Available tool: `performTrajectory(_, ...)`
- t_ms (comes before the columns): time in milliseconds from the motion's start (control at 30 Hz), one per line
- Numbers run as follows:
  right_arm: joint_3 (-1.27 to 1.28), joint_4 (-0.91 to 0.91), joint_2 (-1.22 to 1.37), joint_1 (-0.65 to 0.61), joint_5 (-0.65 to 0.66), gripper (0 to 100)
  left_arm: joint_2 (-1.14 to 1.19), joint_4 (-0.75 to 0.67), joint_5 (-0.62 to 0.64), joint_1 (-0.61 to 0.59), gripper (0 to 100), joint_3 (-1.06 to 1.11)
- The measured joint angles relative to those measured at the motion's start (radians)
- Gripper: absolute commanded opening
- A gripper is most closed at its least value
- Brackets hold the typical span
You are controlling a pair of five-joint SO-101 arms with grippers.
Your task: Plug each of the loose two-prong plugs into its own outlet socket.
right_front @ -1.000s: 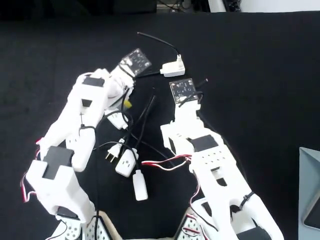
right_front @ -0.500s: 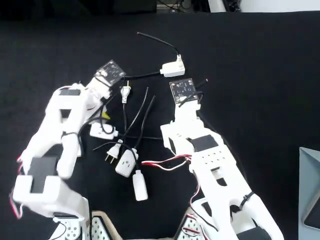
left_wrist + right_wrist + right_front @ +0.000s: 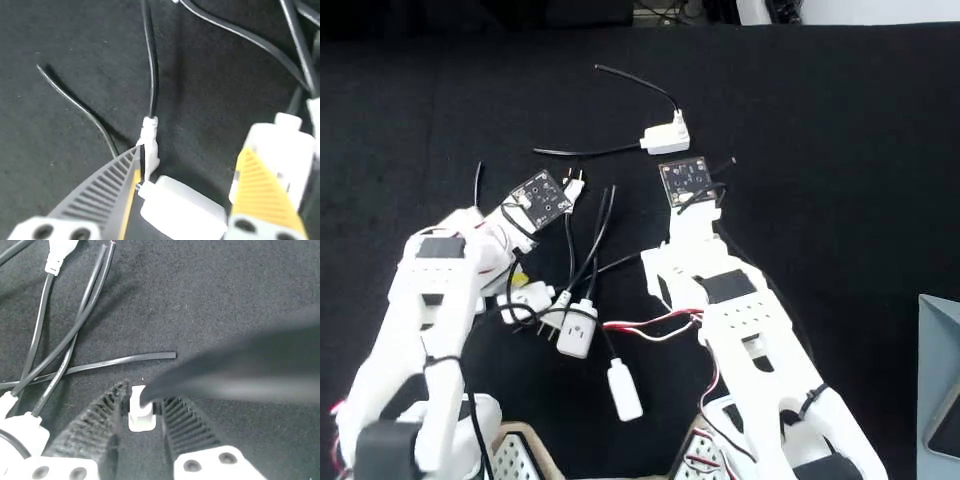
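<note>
Several white outlet sockets on black cords lie on the black table: one at the back (image 3: 665, 138), one near the front (image 3: 577, 330), one nearest (image 3: 624, 391). A loose two-prong plug (image 3: 574, 185) lies mid-table and another (image 3: 552, 322) sits beside the front socket. My left gripper (image 3: 192, 160) is open, its fingers (image 3: 112, 182) on either side of a white socket block (image 3: 175, 207); in the high view this gripper (image 3: 523, 283) is at the front left. My right gripper (image 3: 144, 397) is shut on a small white plug (image 3: 141, 415) held above the table, its black cord running off.
Black cords (image 3: 590, 235) cross and tangle between the two arms. A grey tray (image 3: 940, 390) stands at the right edge. The back right corner of the table holds nothing but the cloth.
The left arm has swung back from the table's middle toward the front left, and the cords and sockets shifted with it; the nearest socket slid right. The right arm has not moved.
</note>
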Motion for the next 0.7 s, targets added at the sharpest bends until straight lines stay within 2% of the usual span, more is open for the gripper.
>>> performTrajectory(200,0.000,0.000,0.000,0.000,0.000,1.3,-0.126,0.143,0.000,0.037,30,0.002)
performTrajectory(700,0.000,0.000,0.000,0.000,0.000,1.3,-0.180,0.161,0.000,0.040,30,0.091)
